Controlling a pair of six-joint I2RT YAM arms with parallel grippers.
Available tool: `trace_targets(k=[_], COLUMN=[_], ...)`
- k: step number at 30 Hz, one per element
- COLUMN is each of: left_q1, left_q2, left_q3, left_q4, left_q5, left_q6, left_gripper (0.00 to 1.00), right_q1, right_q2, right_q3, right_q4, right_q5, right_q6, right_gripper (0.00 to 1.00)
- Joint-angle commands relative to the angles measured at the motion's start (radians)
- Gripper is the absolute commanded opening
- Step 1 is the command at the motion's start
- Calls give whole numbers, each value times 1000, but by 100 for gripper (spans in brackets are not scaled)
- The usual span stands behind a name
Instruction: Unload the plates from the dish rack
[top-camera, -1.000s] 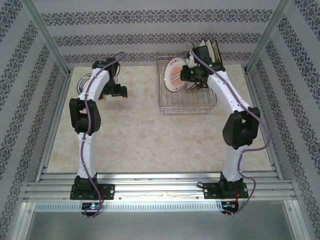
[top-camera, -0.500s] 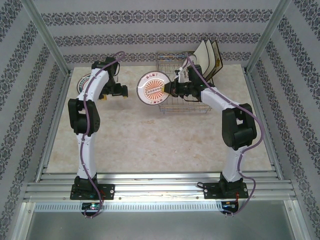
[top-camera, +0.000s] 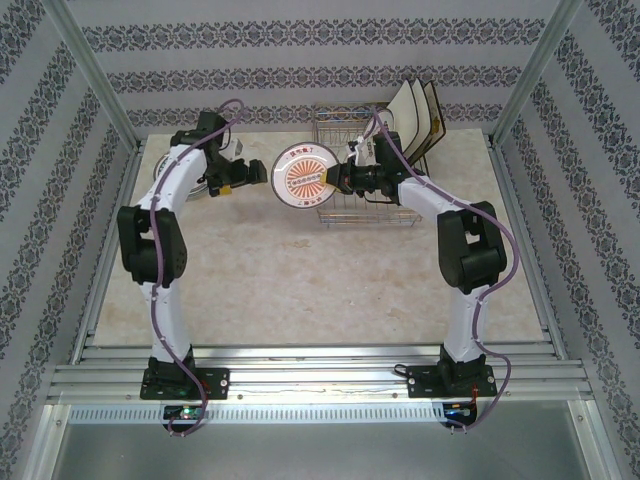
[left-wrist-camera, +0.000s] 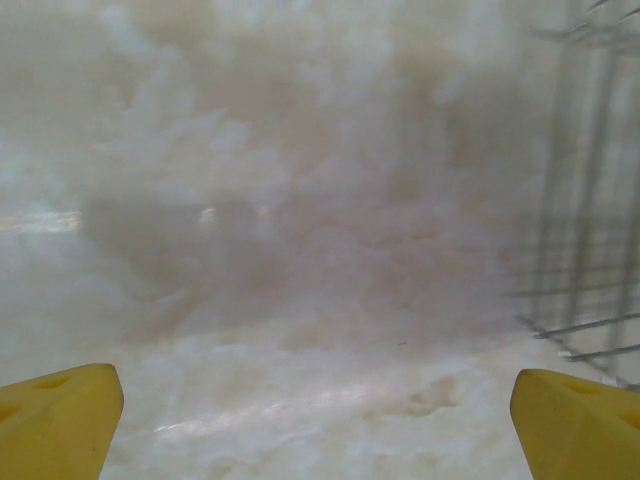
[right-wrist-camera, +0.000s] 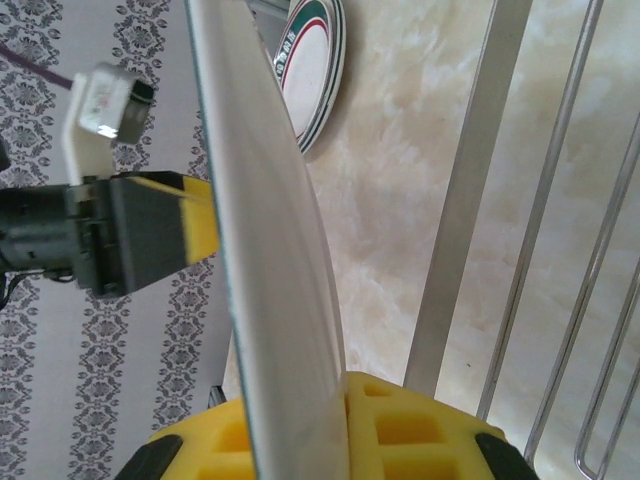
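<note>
Here the right gripper is clenched on a small round plate, gripping it by the rim. The plate projects from the fingertips toward the left gripper, and its patterned face (orange rays inside a red ring) is turned up toward the overhead camera.

In the right wrist view we see the same plate edge-on, wedged between the two yellow pads of the right gripper. The dish rack stands just beside this gripper on its outer side, bare wires against the pale table. From above, the dish rack lies directly behind the wrist, and the square plates lean upright at its far corner, well behind the fingers.

The left gripper is released. In its own wrist view the yellow fingertips sit at opposite lower corners, spread wide about the left gripper, with blurred table ahead and the dish rack off to one side.

Seen from the right wrist, one yellow finger of the left gripper stands just beside the plate's face — whether it touches, we cannot tell.

A second round plate, banded red and green at the rim, lies beyond the held plate's far edge.
</note>
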Motion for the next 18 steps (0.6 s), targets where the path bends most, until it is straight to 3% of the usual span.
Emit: trace_targets(k=[1, 8, 14, 15, 18], left_q1=[38, 36, 4, 2, 2], left_q2=[-87, -130, -101, -96, -85], left_q3=[-110, -290, -302, -303, -309], left_q4=[243, 617, 686, 694, 736], left_q5=[212, 475, 497, 500, 533], left_q6=[-58, -241, -271, -277, -309], left_gripper=[100, 100, 100, 99, 80], right_q1=[-3, 3, 27, 30, 34], right_q2=[-10, 25, 57, 61, 75], right_q3=[16, 57, 135, 145, 164], right_q4=[72, 90, 74, 73, 60], right_q5=[-50, -82, -119, -122, -123], right_q6=[17, 43, 44, 44, 45], right_gripper=[0, 0, 0, 0, 0])
